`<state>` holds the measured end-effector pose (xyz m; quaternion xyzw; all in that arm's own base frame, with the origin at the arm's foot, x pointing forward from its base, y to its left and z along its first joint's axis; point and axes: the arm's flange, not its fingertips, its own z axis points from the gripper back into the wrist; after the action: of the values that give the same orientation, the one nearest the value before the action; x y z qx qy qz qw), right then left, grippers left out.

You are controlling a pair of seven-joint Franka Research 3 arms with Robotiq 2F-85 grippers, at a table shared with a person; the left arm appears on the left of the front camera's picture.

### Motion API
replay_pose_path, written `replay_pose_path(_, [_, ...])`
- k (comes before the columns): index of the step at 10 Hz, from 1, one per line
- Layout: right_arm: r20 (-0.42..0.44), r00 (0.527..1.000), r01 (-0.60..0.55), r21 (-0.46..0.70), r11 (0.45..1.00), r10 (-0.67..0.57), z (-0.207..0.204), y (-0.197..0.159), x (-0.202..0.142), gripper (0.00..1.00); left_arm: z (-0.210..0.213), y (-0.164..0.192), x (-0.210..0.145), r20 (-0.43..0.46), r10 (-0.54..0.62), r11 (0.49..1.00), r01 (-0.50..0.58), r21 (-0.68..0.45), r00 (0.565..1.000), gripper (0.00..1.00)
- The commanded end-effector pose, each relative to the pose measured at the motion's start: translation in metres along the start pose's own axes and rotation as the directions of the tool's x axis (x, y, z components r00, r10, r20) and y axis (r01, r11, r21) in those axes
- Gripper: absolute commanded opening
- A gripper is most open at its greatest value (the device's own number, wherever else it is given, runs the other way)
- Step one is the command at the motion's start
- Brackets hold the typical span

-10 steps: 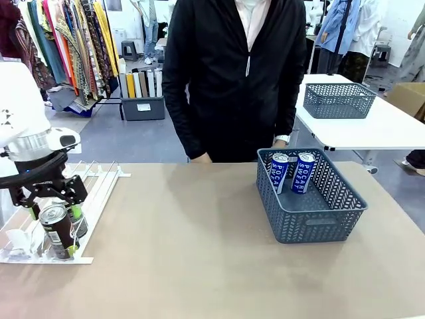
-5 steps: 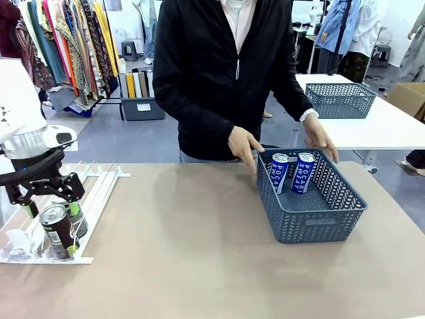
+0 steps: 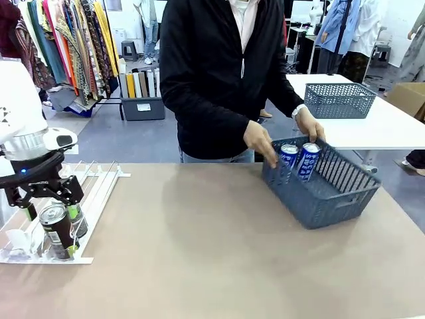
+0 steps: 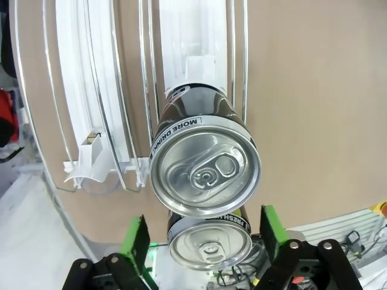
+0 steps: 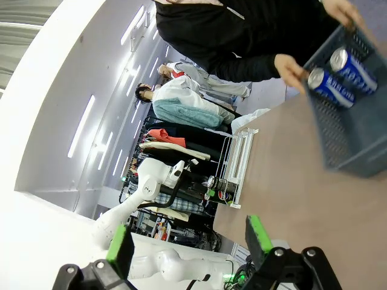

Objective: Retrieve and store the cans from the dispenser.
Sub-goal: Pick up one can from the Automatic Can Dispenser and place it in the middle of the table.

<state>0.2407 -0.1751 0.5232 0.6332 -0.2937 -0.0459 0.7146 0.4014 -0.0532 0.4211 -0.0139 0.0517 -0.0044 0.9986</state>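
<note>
The white dispenser point(image 3: 99, 189) lies at the table's left edge, with two dark cans at its near end. My left gripper point(image 3: 52, 211) hangs over them, open. In the left wrist view its green pads point(image 4: 136, 238) straddle the lower dark can point(image 4: 210, 244) with a gap on each side; the second dark can point(image 4: 205, 175) stands just beyond, against the white rails point(image 4: 181, 48). At the far right, two blue-and-white cans point(image 3: 297, 161) stand in a dark grey basket point(image 3: 332, 196), which the person's hands point(image 3: 262, 143) hold tilted. My right gripper point(image 5: 188, 241) is open, holding nothing, well away from the basket point(image 5: 354, 130).
The person stands at the far side, leaning over the basket. Behind them a white side table point(image 3: 378, 129) carries another grey basket point(image 3: 339, 100). Clothes racks stand at the back left. The brown tabletop point(image 3: 199, 252) lies bare between dispenser and basket.
The person's hands reached in, gripped the basket, then tilted and turned it with the blue cans inside. My left gripper has barely moved over the dark cans.
</note>
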Motion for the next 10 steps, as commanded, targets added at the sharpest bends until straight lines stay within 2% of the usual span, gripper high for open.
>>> replay_pose_path(1, [0.013, 1.000, -0.020, 0.022, 1.000, 0.020, -0.002, 0.003, 0.003, 1.00, 0.003, 0.001, 0.002, 0.003, -0.019, 1.000, 0.019, 0.015, 1.000, 0.00])
replay_pose_path(7, [0.013, 1.000, -0.020, 0.022, 1.000, 0.020, -0.002, 0.003, 0.003, 1.00, 0.007, 0.002, -0.002, 0.017, -0.011, 1.000, 0.011, 0.008, 1.000, 0.00])
replay_pose_path(10, [0.013, 1.000, -0.020, 0.022, 1.000, 0.020, -0.002, 0.003, 0.003, 1.00, 0.070, -0.003, -0.042, 0.081, -0.052, 0.998, 0.055, -0.035, 0.995, 0.00])
